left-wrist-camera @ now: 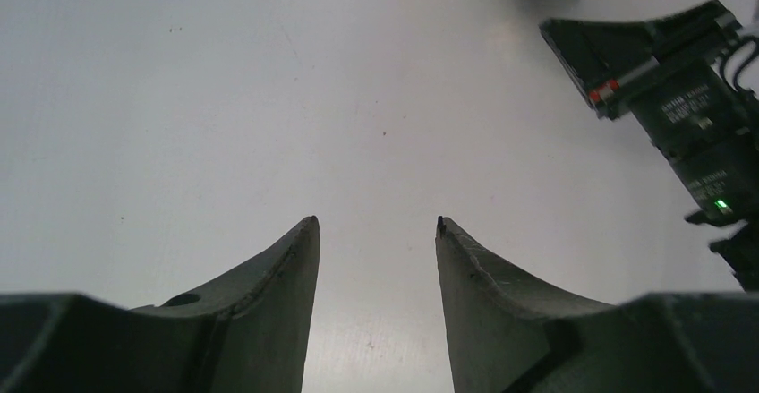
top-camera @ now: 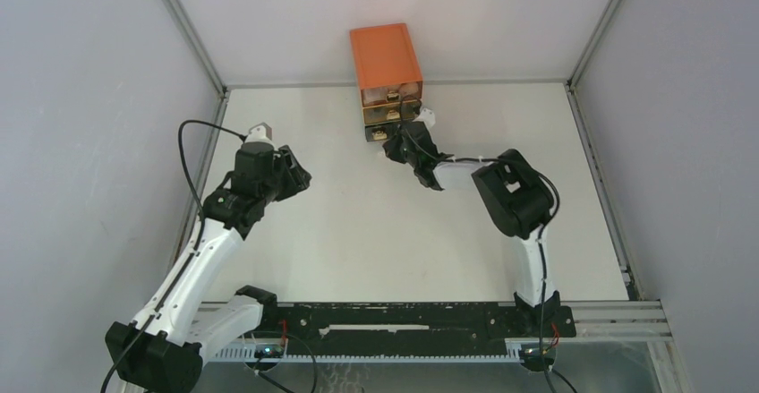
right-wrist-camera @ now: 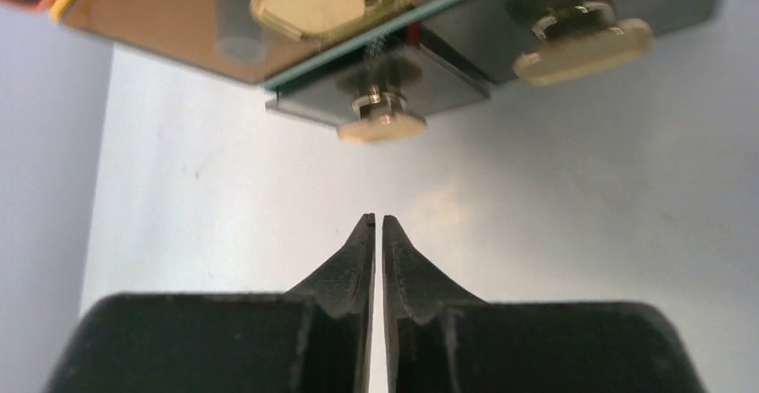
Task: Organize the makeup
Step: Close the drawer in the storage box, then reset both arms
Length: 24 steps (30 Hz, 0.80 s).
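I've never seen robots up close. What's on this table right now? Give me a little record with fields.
Surface: white table
Object: orange four-drawer mini chest at the far edge, gold knobs facing the arms
Left claw: open, empty, over bare table
Right claw: nearly closed, empty, just short of the knobs, not touching

Chest (top-camera: 385,53) ahead of right gripper (right-wrist-camera: 377,218): orange shell. Drawer fronts (right-wrist-camera: 179,26) above fingertips: glossy, amber to smoky grey tint, teal edge line. Knobs (right-wrist-camera: 383,126): polished gold. Right gripper and left gripper (left-wrist-camera: 376,223): matte black. Table (top-camera: 376,250): plain white, faint specks. Right arm (left-wrist-camera: 698,133), right of left gripper: black, with red stripe (left-wrist-camera: 604,91) and green light (left-wrist-camera: 720,204).
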Each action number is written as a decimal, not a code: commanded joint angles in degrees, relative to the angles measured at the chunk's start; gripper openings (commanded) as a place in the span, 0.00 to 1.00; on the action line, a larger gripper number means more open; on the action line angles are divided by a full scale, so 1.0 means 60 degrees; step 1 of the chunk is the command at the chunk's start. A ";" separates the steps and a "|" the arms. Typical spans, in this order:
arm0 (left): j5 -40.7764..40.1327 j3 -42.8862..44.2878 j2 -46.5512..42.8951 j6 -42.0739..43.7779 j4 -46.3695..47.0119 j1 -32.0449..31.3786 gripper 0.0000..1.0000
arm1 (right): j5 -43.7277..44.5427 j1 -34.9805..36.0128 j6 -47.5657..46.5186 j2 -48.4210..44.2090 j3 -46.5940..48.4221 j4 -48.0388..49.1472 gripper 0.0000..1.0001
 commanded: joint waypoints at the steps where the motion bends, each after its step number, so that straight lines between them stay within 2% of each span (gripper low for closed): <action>1: -0.0327 -0.0034 -0.0351 0.0393 0.0225 0.0070 0.55 | 0.0646 0.0235 -0.0987 -0.2692 -0.0891 -0.0735 0.16; 4: -0.0549 0.0244 -0.0484 0.0617 0.0227 0.0071 0.61 | 0.1464 0.0382 -0.2114 -0.4251 -0.1259 -0.2418 0.23; 9: -0.0661 0.0880 -0.0556 0.0978 0.0295 0.0071 0.67 | 0.3348 0.0242 -0.2971 -0.6487 -0.1499 -0.5294 0.30; 11: -0.0810 0.1097 -0.0593 0.1110 0.0303 0.0071 0.72 | 0.3973 0.0035 -0.2895 -0.7211 -0.1500 -0.6352 0.41; 13: -0.1019 0.1300 -0.0642 0.1225 0.0305 0.0071 0.81 | 0.4400 -0.0289 -0.2776 -0.7906 -0.1500 -0.7332 0.52; 17: -0.1719 0.1444 -0.0822 0.1254 0.0458 0.0071 0.99 | 0.4839 -0.1192 -0.2533 -0.9240 -0.1525 -0.8982 0.64; 19: -0.2120 0.1382 -0.0885 0.1261 0.0632 0.0071 1.00 | 0.5266 -0.1692 -0.2365 -0.9863 -0.1628 -0.9565 0.75; 21: -0.2484 0.1395 -0.0891 0.1245 0.0647 0.0071 1.00 | 0.5843 -0.2010 -0.2280 -1.0463 -0.1727 -1.0028 0.81; 23: -0.2835 0.1465 -0.0822 0.1264 0.0488 0.0071 1.00 | 0.6619 -0.2237 -0.2026 -1.0984 -0.1762 -1.0551 0.96; 24: -0.2943 0.1508 -0.0774 0.1302 0.0412 0.0073 1.00 | 0.7018 -0.2336 -0.1879 -1.1314 -0.1777 -1.0783 1.00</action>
